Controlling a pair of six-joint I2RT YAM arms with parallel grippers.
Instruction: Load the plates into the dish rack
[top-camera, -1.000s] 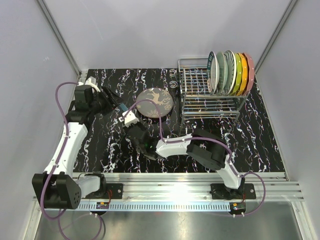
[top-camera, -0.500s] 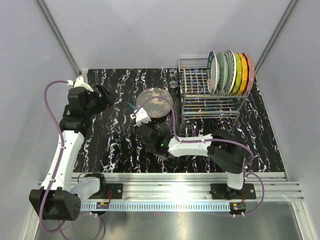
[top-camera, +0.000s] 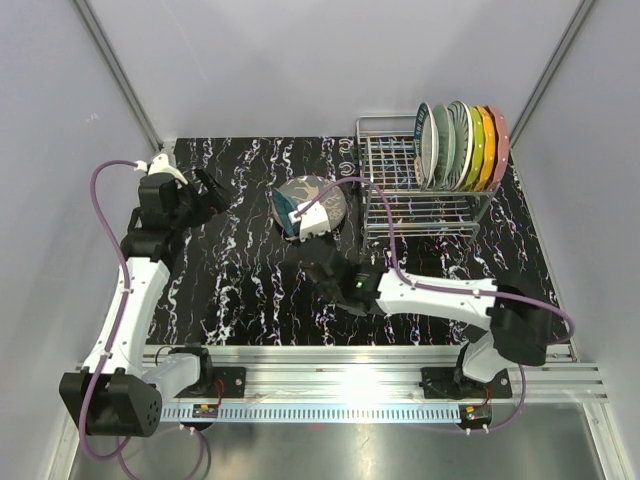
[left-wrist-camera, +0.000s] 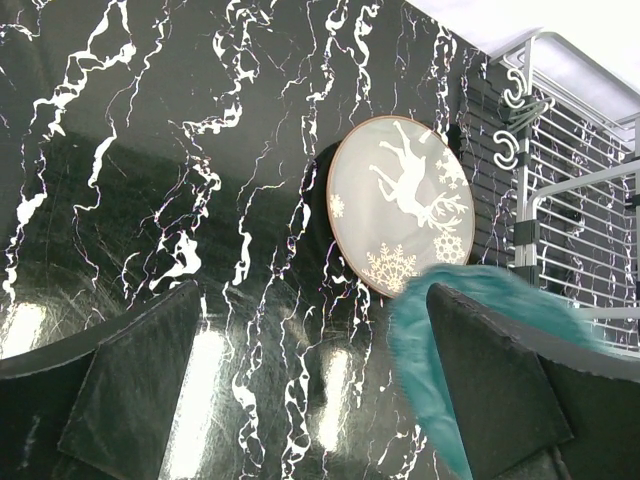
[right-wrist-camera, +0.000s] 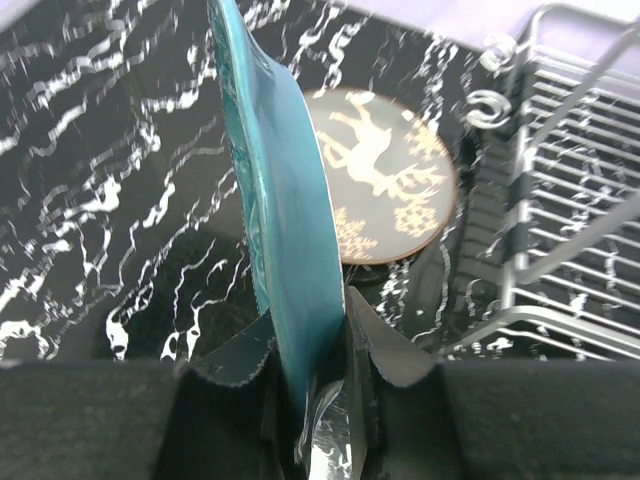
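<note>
Black marbled table (top-camera: 230, 290): since a second ago, we find the right gripper (right-wrist-camera: 312, 340) has carried the teal plate (right-wrist-camera: 285, 200) from mid-table to just beside the deer plate (left-wrist-camera: 400, 205), near the dish rack (top-camera: 400, 190). Its jaws clamp that plate's rim, plate upright. Left gripper (left-wrist-camera: 315, 385) has spread wide, empty. Other plates (top-camera: 462, 145) stand racked; wrist views crop the rack.

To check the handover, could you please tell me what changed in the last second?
The left gripper opened and drew back left; the right gripper, shut on the teal plate, carried it toward the dish rack. The deer plate and racked plates stayed put.
</note>
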